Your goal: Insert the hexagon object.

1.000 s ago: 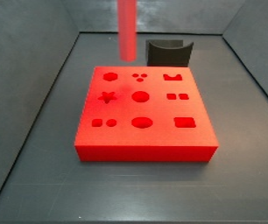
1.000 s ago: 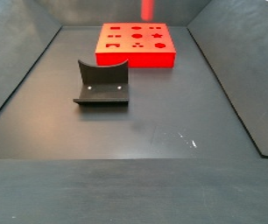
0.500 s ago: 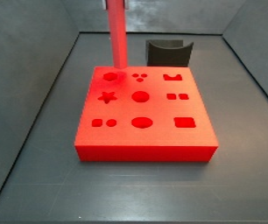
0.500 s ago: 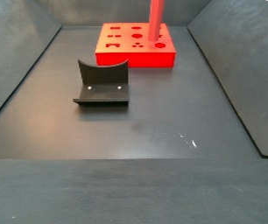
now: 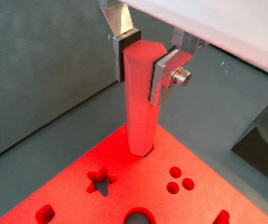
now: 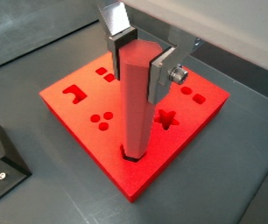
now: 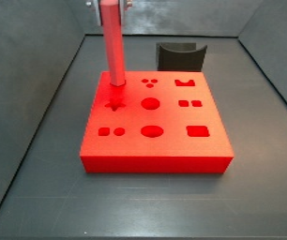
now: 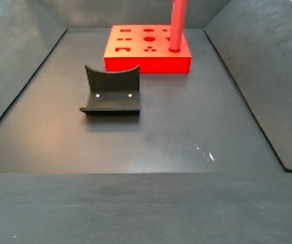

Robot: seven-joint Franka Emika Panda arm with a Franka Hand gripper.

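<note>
My gripper [image 5: 143, 57] is shut on the hexagon object [image 5: 140, 105], a long light red rod held upright; both wrist views show this [image 6: 144, 61]. The rod's lower end [image 6: 130, 154] meets a hole near a corner of the flat red block [image 6: 89, 144]. In a side view the rod [image 7: 113, 47] stands over the block's [image 7: 158, 155] far-left corner, with the gripper [image 7: 109, 4] at the picture's upper edge. In a side view from the far end the rod [image 8: 179, 24] rises from the block [image 8: 135, 63]. How deep the rod sits in the hole I cannot tell.
The dark fixture [image 7: 180, 54] stands just behind the block, and it shows nearer the camera in a side view [image 8: 111, 91]. Grey walls [image 7: 46, 56] enclose the dark floor [image 8: 161, 133]. The block's top has several other shaped holes [image 7: 151, 104].
The rod has moved with the gripper from high above the block to over its far-left corner and has come down until its lower end reaches the hole there.
</note>
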